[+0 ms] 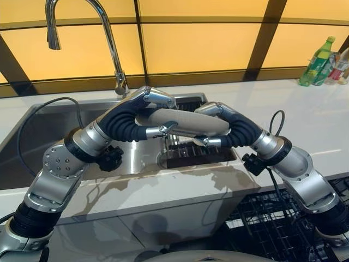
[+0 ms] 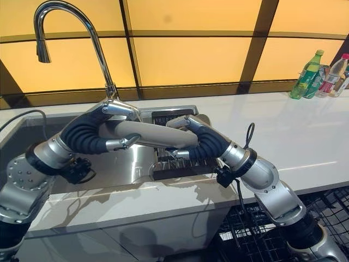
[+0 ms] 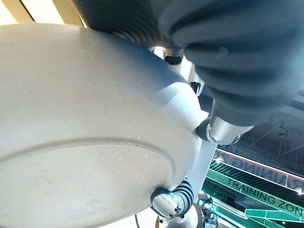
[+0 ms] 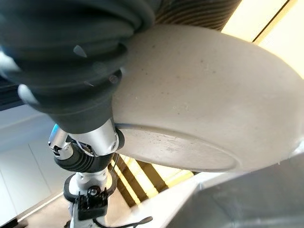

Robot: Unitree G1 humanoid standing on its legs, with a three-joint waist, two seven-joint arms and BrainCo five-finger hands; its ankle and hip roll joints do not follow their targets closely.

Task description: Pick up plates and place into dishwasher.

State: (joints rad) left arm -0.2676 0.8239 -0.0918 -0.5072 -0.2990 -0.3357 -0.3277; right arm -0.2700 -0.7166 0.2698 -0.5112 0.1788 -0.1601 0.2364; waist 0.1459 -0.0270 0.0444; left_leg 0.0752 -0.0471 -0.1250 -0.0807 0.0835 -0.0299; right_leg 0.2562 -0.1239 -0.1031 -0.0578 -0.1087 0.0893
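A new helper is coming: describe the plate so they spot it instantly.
Find the sink under the tall curved tap. Above its right end, the left hand and right hand hold a beige plate between them, the only dish lifted off the counter.

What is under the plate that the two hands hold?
Under the plate a dark rack stands in the sink. The plate covers part of the rack, so anything there is hidden.

Silver-grey arms, dark ribbed wrist covers, screwed joints.
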